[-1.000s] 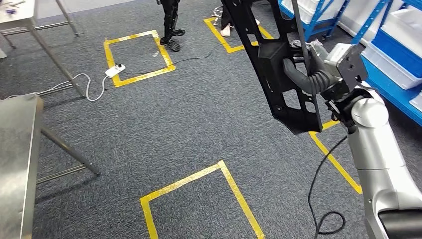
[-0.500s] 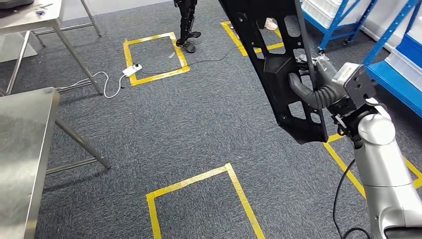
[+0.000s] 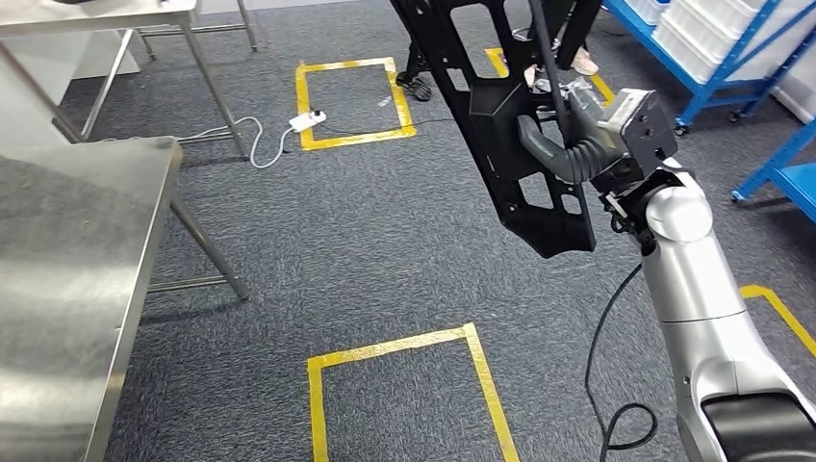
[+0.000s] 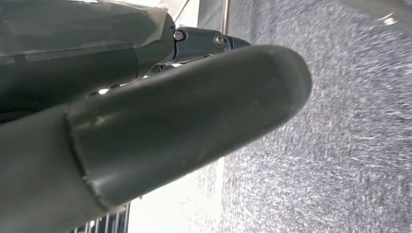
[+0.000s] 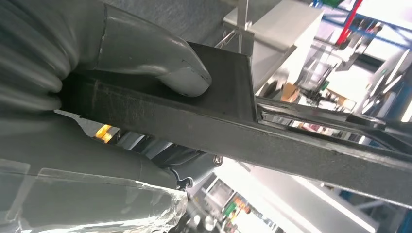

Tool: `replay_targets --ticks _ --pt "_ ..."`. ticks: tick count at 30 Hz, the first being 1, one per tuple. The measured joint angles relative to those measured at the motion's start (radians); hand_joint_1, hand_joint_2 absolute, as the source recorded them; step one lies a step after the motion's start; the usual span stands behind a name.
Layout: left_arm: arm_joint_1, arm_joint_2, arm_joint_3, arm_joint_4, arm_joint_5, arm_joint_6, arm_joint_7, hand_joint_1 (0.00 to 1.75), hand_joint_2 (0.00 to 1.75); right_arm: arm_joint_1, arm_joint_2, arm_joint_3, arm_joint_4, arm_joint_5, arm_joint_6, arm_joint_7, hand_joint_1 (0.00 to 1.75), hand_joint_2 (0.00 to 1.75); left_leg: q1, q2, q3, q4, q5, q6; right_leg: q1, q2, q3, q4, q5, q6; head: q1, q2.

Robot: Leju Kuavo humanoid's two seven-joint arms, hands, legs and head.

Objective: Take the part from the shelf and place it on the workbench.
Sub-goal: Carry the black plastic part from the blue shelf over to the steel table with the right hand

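Right hand (image 3: pixel 568 154) grasps the long black perforated plastic panel (image 3: pixel 500 115); steel workbench (image 3: pixel 67 269) at 9 o'clock, carpet between. Left hand (image 4: pixel 145 126): finger state cannot be told.

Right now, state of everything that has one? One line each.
black part: off the shelf, held in the air over the carpet, tilted.
right hand: grips the black part, thumb pressed on its edge.
left hand: over carpet; open or shut unclear.
steel workbench: nothing on the part seen.
power strip: on the floor, white cable attached.

Workshop or warehouse floor: grey carpet (image 3: pixel 366 241) with yellow tape squares (image 3: pixel 404 385), steel workbench (image 3: pixel 67 289), blue shelving (image 3: pixel 712 58).
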Motion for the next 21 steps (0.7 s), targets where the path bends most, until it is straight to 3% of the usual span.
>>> replay_targets --ticks 2,3,5,7,9,10,12,14,15,16,18,19,21 --pt "0.0 0.0 0.002 0.0 0.0 -0.001 0.006 0.0 0.0 -0.003 0.004 0.005 0.004 0.002 -0.004 0.008 1.75 1.75 0.005 -0.022 -0.002 0.007 -0.003 -0.008 -0.011 0.021 0.065 -0.138 0.06 0.024 0.0 0.0" --pt "0.0 0.0 0.003 0.0 0.0 0.001 0.008 0.0 0.0 -0.008 0.004 0.005 0.006 0.001 -0.004 0.015 1.75 1.75 0.006 -0.033 -0.007 0.013 -0.004 -0.014 -0.015 0.038 0.093 -0.201 0.081 0.03 0.001 0.0" --pt "0.001 0.0 0.004 0.0 0.0 0.005 0.012 0.0 0.0 -0.021 0.004 0.005 0.013 0.0 -0.001 0.031 1.75 1.75 0.007 -0.05 -0.023 0.02 0.0 -0.027 -0.014 0.061 0.113 -0.248 0.091 0.028 0.003 0.0" --pt "0.004 0.0 0.005 0.0 0.0 0.01 0.017 0.0 0.0 -0.039 0.007 0.006 0.024 -0.002 0.005 0.042 1.75 1.75 0.007 -0.063 -0.034 0.023 0.004 -0.038 -0.014 0.049 0.111 -0.248 0.094 0.022 0.002 0.0" --pt "0.006 0.001 0.006 0.0 -0.001 0.015 0.023 0.0 0.0 -0.063 0.013 0.007 0.037 -0.004 0.011 0.048 1.75 1.75 0.005 -0.038 -0.051 0.051 -0.015 -0.048 -0.019 0.031 0.112 -0.251 0.097 0.01 -0.004 0.0" --pt "0.005 0.001 0.007 0.0 -0.001 0.017 0.025 0.0 0.0 -0.077 0.015 0.008 0.044 -0.005 0.012 0.049 1.75 1.75 0.005 -0.013 -0.072 0.093 -0.04 -0.052 -0.021 0.022 0.112 -0.253 0.098 0.001 -0.009 0.0" --pt "0.003 0.0 0.008 0.0 -0.001 0.02 0.031 0.0 0.0 -0.106 0.022 0.009 0.059 -0.006 0.014 0.051 1.75 1.75 0.007 0.028 -0.136 0.225 -0.101 -0.059 -0.011 0.003 0.113 -0.253 0.096 -0.013 -0.017 0.0" --pt "0.002 -0.002 0.01 0.0 -0.001 0.021 0.036 0.0 0.0 -0.127 0.032 0.01 0.079 -0.005 0.014 0.051 1.75 1.75 0.008 0.037 -0.179 0.312 -0.122 -0.057 -0.002 -0.017 0.115 -0.253 0.093 -0.018 -0.017 0.0" --pt "0.002 -0.003 0.01 0.0 -0.001 0.021 0.037 0.0 0.0 -0.135 0.038 0.011 0.088 -0.005 0.014 0.051 1.75 1.75 0.007 0.038 -0.175 0.301 -0.106 -0.053 0.002 -0.026 0.117 -0.253 0.091 -0.02 -0.018 0.0" --pt "0.002 -0.003 0.011 0.0 -0.001 0.021 0.037 0.0 0.0 -0.143 0.042 0.012 0.096 -0.005 0.014 0.051 1.75 1.75 0.005 0.042 -0.15 0.251 -0.074 -0.046 0.004 -0.034 0.119 -0.253 0.089 -0.023 -0.018 0.0" --pt "0.001 -0.003 0.011 0.0 -0.002 0.02 0.033 0.0 0.0 -0.154 0.046 0.012 0.107 -0.007 0.012 0.05 1.75 1.75 -0.008 0.071 -0.078 0.112 -0.016 -0.029 0.01 -0.051 0.123 -0.254 0.085 -0.026 -0.018 0.0" --pt "0.001 -0.003 0.011 0.0 -0.003 0.018 0.031 0.0 0.0 -0.156 0.044 0.01 0.11 -0.009 0.011 0.049 1.75 1.75 -0.015 0.086 -0.052 0.062 -0.003 -0.022 0.013 -0.06 0.123 -0.254 0.084 -0.027 -0.018 0.0" --pt "0.002 -0.003 0.011 0.0 -0.004 0.011 0.027 0.0 0.0 -0.151 0.034 0.003 0.111 -0.017 0.007 0.048 1.75 1.75 -0.026 0.093 -0.038 0.03 -0.003 -0.014 0.018 -0.08 0.123 -0.258 0.082 -0.025 -0.017 0.0"
